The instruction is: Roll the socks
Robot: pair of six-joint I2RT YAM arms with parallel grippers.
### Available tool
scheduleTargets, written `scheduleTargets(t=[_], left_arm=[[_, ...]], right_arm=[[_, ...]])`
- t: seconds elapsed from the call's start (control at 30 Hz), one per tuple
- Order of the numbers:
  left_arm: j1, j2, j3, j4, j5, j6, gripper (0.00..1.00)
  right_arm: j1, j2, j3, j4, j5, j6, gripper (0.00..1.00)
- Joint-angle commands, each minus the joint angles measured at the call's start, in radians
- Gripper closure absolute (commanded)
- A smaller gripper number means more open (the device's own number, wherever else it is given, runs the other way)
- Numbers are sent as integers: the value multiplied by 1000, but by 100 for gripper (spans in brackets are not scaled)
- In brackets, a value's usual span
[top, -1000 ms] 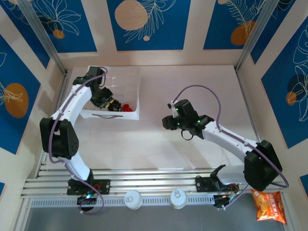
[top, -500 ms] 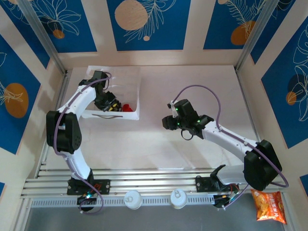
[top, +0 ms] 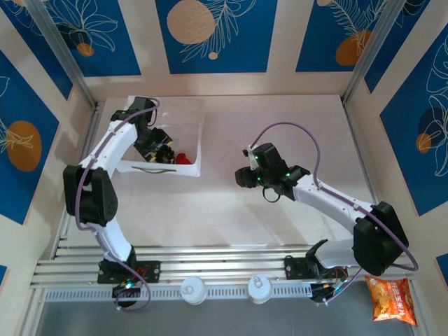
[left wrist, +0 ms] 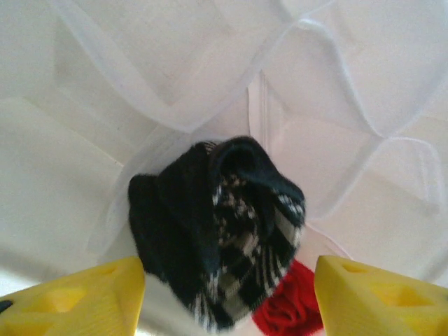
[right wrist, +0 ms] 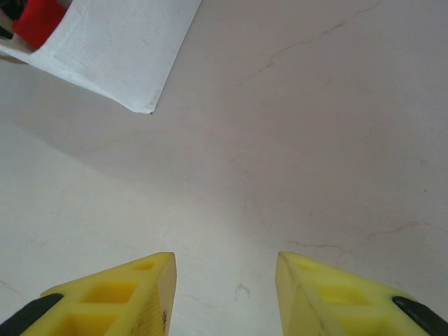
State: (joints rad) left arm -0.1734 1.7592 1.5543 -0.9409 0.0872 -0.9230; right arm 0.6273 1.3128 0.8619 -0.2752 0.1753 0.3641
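The table (top: 294,133) spreads pale and bare under most of my reach, and the white tray (top: 187,115) sits toward its far left corner. My left arm bends over that tray with my left claw (top: 162,148) lowered inside it near the front wall. My right arm stretches toward the middle of the table, where my right claw (top: 246,175) hangs over bare surface just beyond the tray's near right corner (right wrist: 150,110). Both socks lie in the tray. In my left wrist view the striped sock (left wrist: 224,224) is bunched into a dark lump on the moulded tray floor (left wrist: 140,70), black on the outside with grey bands showing in the fold. The red sock (left wrist: 290,308) peeks out beside and partly beneath it, by the tray's front wall (top: 183,157). My left claw (left wrist: 227,294) stands spread wide, one yellow finger (left wrist: 77,297) on each side of the striped lump; it seems not to touch the fabric, though the view is too close to be sure. My right claw (right wrist: 224,280) is likewise spread apart, gripping nothing.
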Motion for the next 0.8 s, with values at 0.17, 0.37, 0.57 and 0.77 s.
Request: scheduleTargets(t=[0.17,0.37,0.57,0.77], left_arm=[[-9,-479,-193,157,-107,111,0],[-16,-804,-443,11,-450,126,0],[-15,-1118,-838,286,-592,558,0],[-14,-1068,-1080,699,-594,729,0]], right_arm=[[-120,-208,-1,-98,145,-26,1],[-159,-478,-110,-167,536,-19,1],[-238,-534,-379,53,570,-294,1],[-375,-411,-557,471,269,-332,1]])
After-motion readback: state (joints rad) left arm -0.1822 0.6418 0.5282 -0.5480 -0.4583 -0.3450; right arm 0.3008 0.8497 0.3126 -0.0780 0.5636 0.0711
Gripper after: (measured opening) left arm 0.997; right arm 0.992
